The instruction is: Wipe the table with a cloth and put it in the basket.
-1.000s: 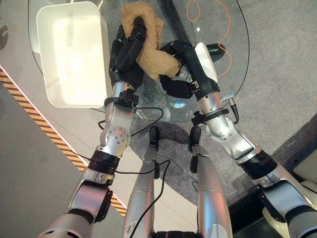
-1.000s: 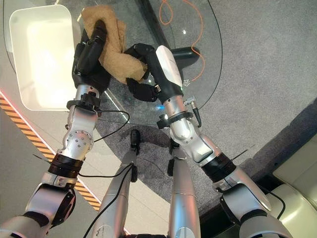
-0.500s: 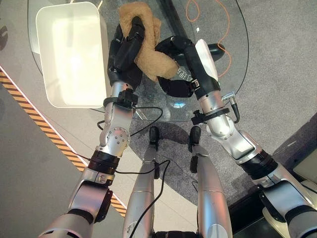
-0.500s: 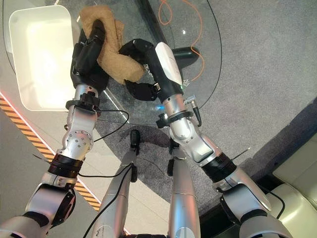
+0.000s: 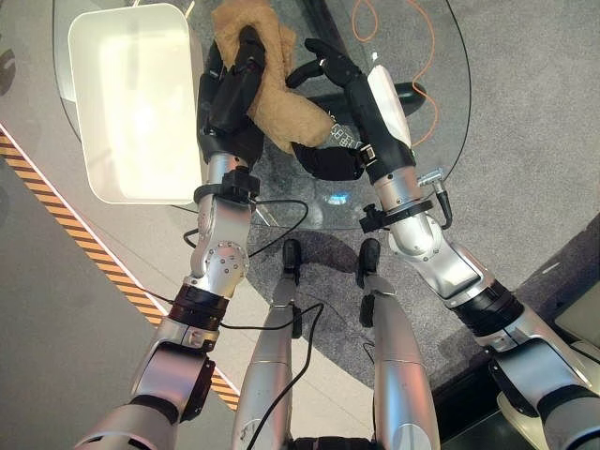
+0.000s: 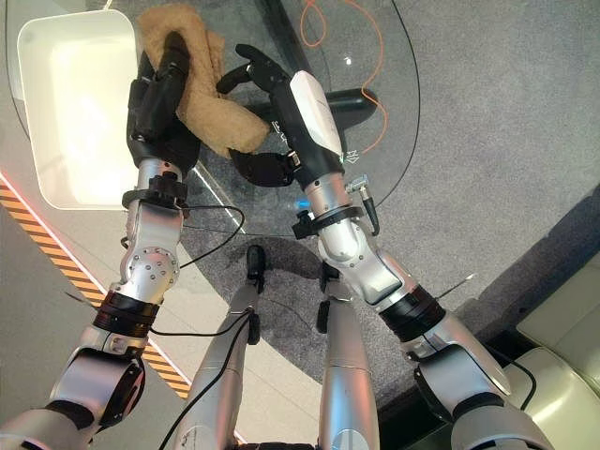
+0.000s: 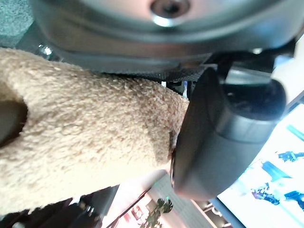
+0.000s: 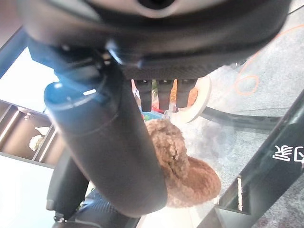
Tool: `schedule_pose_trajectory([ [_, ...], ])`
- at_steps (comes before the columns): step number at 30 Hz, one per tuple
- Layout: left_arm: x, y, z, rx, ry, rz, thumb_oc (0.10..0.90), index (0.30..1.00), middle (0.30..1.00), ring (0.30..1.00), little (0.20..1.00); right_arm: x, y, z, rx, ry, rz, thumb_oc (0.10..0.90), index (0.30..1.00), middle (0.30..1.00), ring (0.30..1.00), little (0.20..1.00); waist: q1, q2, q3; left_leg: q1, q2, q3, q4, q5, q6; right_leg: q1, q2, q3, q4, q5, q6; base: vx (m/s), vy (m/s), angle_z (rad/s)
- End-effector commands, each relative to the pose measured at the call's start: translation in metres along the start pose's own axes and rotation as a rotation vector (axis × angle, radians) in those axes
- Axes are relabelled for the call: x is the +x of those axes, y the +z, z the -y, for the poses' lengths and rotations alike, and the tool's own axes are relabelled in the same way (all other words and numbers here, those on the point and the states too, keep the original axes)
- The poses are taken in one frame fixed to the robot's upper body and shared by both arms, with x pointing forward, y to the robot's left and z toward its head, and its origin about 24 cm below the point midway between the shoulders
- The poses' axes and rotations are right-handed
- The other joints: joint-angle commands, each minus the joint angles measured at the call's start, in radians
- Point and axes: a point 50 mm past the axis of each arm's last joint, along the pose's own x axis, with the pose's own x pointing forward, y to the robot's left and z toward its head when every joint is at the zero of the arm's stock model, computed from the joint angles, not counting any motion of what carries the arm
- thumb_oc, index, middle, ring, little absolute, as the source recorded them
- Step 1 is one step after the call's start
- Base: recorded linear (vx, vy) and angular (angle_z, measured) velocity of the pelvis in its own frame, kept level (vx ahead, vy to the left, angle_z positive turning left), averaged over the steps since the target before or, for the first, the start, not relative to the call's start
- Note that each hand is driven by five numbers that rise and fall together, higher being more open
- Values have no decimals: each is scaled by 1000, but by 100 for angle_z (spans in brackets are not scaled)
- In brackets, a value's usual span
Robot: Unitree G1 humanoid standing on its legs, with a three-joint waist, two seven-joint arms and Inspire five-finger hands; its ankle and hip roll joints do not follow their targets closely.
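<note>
We saw the round clear glass counter (image 5: 412, 141) carrying the white rectangular plastic basket (image 5: 136, 103) on its left part, and just right of the basket the fuzzy tan cloth (image 5: 281, 94), bunched into a thick fold and lifted at its far end. Our left hand (image 5: 230, 94) had its fingers curled round the far part of the cloth, clamped on it, close beside the basket's right wall. Our right hand (image 5: 342, 80) stood just right of the cloth with its fingers (image 5: 319, 52) spread apart but still bent, holding nothing. We judged the wiping to be finished or nearly so, since the cloth was gathered up rather than spread flat; what remained was to carry it over the basket's rim and let it go, as the basket held nothing we could see. Compared with a second earlier, our right hand had let go of the cloth's near end and opened, while our left hand kept its hold and had drawn the cloth slightly farther away and toward the basket.
</note>
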Motion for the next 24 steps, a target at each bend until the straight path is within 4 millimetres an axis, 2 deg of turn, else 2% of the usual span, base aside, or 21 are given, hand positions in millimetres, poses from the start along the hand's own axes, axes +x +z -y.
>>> schedule_pose_trajectory([
  [1,10,56,63,-43,-266,348,100,300,300,300,200,26,87,25,111,-145,435,800,900,900,900,900,25,-13,-29,19,-63,62,17,-50,27,61,51,-16,-85,-19,30,0,0,0],
  [11,9,65,64,-33,-221,438,100,300,300,300,200,26,85,24,111,-146,423,800,900,900,900,900,26,-17,-29,19,-62,61,14,-49,25,62,54,-17,-84,-22,28,0,0,0],
  [24,5,83,57,28,-114,587,100,300,300,300,200,23,73,29,98,-194,373,800,900,900,900,900,22,-20,-29,24,-59,59,17,-58,19,68,54,-14,-79,-36,27,0,0,0],
])
